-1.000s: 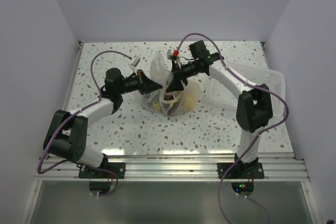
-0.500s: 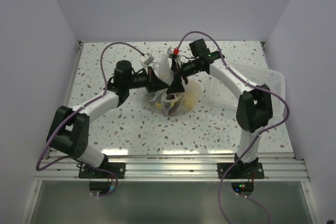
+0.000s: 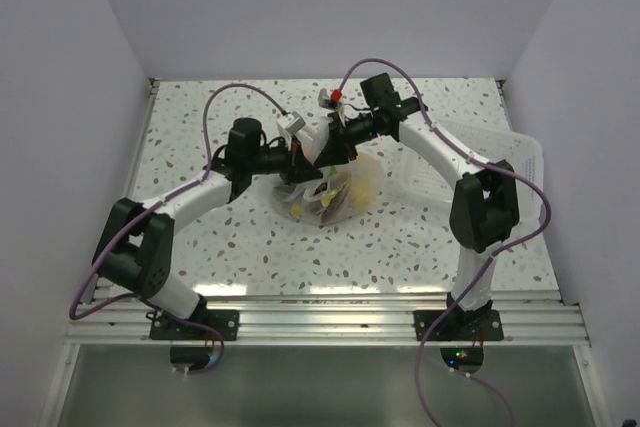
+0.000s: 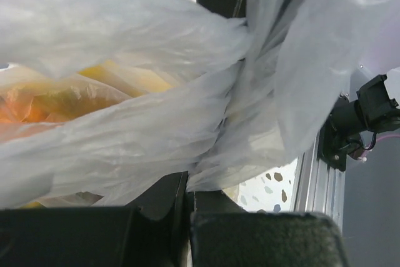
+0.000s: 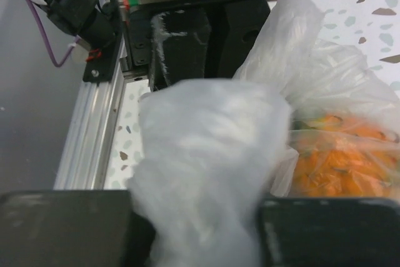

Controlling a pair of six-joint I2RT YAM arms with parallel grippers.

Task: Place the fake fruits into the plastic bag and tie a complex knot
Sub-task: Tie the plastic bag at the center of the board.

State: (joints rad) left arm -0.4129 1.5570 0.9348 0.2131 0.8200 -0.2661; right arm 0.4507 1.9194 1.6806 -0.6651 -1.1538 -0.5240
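The clear plastic bag (image 3: 322,202) lies mid-table with the yellow and orange fake fruits (image 3: 340,192) inside. They show through the film in the left wrist view (image 4: 62,101) and the right wrist view (image 5: 340,154). My left gripper (image 3: 298,155) is shut on a strand of the bag's plastic (image 4: 187,186). My right gripper (image 3: 335,147) is shut on a thick bunch of the bag's neck (image 5: 200,211). The two grippers meet just above the bag. The strands cross in a twisted, bunched neck (image 4: 240,79). I cannot tell whether a knot is drawn tight.
A white slotted tray (image 3: 505,157) stands at the right, behind my right arm. The aluminium rail (image 3: 320,322) runs along the table's near edge. Purple cables arch over both arms.
My left arm has moved slightly right with its strand of plastic, still close beside the right gripper. The right gripper has hardly moved.
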